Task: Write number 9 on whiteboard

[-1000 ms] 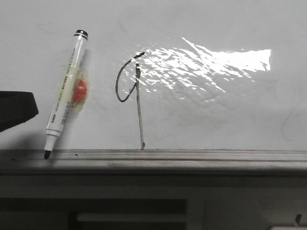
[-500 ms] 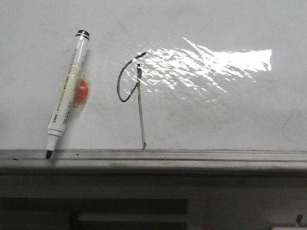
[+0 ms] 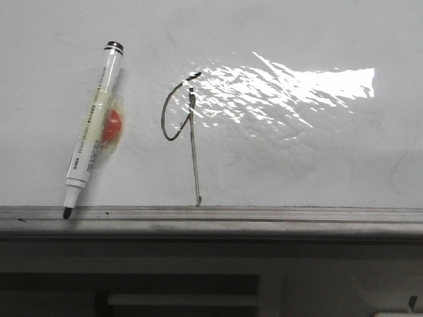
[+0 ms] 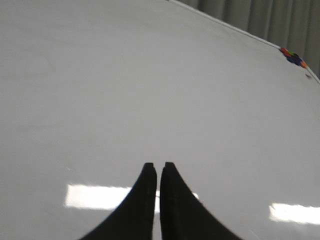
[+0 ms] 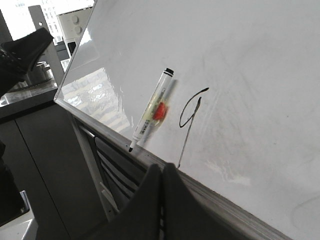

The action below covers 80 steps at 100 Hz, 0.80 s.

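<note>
A glossy whiteboard (image 3: 297,39) fills my front view, a bright glare patch (image 3: 291,89) across its upper middle and a grey metal ledge (image 3: 264,214) running along its lower edge. On it stands the number 9 (image 3: 182,125), a thin black stroke with an open curved loop just left of the glare and a long, slightly slanted tail that runs down until it touches the ledge. Beside it, well to the left, a white marker (image 3: 92,125) leans against the board, uncapped nib resting on the ledge, with a red blob (image 3: 111,127) stuck to its barrel under what looks like clear tape. From my right wrist camera I see the right gripper (image 5: 162,170) with its dark fingers pressed together and holding nothing, sitting off the board and below the ledge, the marker and the digit both in sight. My left wrist camera shows the left gripper (image 4: 156,167), fingers likewise pressed nearly together and empty, over a bare stretch of board where some coloured magnets (image 4: 294,57) cling near the far edge. As I read it, the writing is done: the digit is legible, though its loop does not fully close at the top, and the marker is out of both grippers. I judge nothing is left but to hold the arms clear.
</note>
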Each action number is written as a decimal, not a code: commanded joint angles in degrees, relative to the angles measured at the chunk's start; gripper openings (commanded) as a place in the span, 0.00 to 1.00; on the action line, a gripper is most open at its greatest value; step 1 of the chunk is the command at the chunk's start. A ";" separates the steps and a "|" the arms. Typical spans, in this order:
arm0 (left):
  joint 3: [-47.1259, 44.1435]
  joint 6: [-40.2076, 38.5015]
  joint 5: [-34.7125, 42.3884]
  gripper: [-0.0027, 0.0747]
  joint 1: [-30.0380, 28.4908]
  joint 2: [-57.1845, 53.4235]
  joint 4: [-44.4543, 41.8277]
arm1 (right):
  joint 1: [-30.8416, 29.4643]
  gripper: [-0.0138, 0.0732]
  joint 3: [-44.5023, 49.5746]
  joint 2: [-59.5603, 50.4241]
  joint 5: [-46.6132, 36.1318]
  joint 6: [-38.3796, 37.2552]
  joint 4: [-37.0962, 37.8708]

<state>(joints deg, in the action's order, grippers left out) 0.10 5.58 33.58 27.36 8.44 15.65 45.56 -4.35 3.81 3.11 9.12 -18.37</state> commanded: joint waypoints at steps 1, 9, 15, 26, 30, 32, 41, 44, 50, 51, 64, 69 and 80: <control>-1.21 1.28 2.51 0.01 -4.13 -2.58 0.35 | -0.32 0.09 -1.41 0.46 -4.19 0.46 0.54; -1.21 1.28 2.51 0.01 -7.42 -3.51 0.33 | -0.32 0.09 -1.41 0.46 -4.19 0.46 0.54; -1.21 1.35 2.51 0.01 -9.16 -3.50 -1.94 | -0.32 0.09 -1.41 0.46 -4.19 0.46 0.54; -1.21 1.35 0.17 0.01 -12.09 -3.63 -7.21 | -0.32 0.09 -1.41 0.46 -4.19 0.46 0.54; -1.21 1.35 -2.07 0.01 -13.34 -4.36 -8.27 | -0.32 0.09 -1.41 0.46 -4.19 0.46 0.54; -1.21 1.35 -3.08 0.01 -14.06 -5.10 -8.66 | -0.32 0.09 -1.41 0.46 -4.19 0.46 0.54; -1.21 1.35 -10.99 0.01 -18.14 -8.65 -8.78 | -0.32 0.09 -1.41 0.46 -4.19 0.46 0.54; -1.21 1.35 -13.83 0.01 -19.62 -9.49 -9.13 | -0.32 0.09 -1.41 0.46 -4.19 0.46 0.54; -1.21 1.35 -17.03 0.01 -22.68 -10.29 -11.20 | -0.32 0.09 -1.41 0.46 -4.19 0.46 0.54; -1.21 1.35 -17.49 0.01 -23.46 -10.29 -11.47 | -0.32 0.09 -1.41 0.46 -4.19 0.46 0.54; -1.21 0.59 -22.15 0.01 -29.67 -10.29 -18.33 | -0.32 0.09 -1.41 0.46 -4.19 0.46 0.54; -1.21 -0.54 -24.54 0.01 -31.23 -10.29 -20.10 | -0.32 0.09 -1.41 0.46 -4.19 0.46 0.54; -1.21 -8.07 -30.40 0.01 -31.97 -10.29 -20.11 | -0.32 0.09 -1.41 0.46 -4.19 0.46 0.54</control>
<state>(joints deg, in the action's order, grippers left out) 0.10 3.35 4.00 -4.03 -0.23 -3.54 45.56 -4.35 3.81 3.11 9.12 -18.37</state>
